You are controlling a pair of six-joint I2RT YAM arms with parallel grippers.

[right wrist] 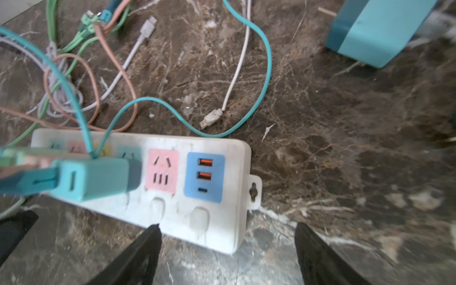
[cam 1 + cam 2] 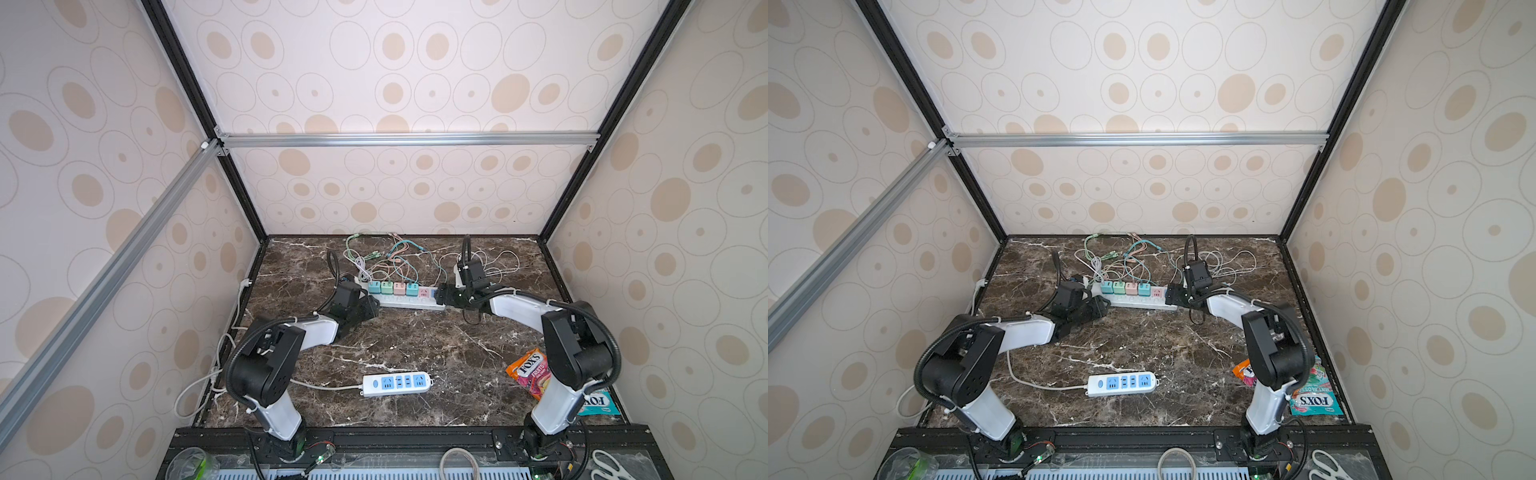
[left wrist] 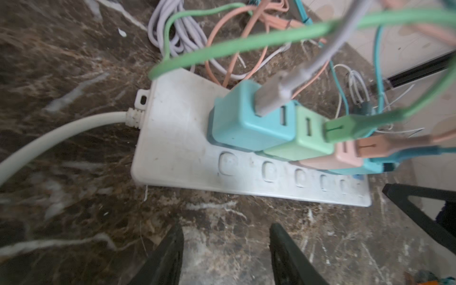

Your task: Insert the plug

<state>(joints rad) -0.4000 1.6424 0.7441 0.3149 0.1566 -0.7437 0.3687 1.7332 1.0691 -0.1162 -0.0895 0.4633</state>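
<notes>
Left fingers [image 3: 167, 254] part-open, right fingers [image 1: 140, 254] wide, nothing held; unbraced power strip [image 1: 237, 172] may be shoved when teal plug [image 1: 377, 32] is pressed in.

Cream wallpaper [image 2: 395, 83] dotted with tan ovals covers three walls, framed by black posts [image 2: 244, 199] and a silver rail [image 2: 407, 139], over a dark marble tabletop [image 2: 415, 345].

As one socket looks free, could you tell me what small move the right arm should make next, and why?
Probably swing the right gripper, open and empty, toward the loose teal adapter lying on the table apart from the power strip: the pink socket is free, and nothing is held to insert.
</notes>
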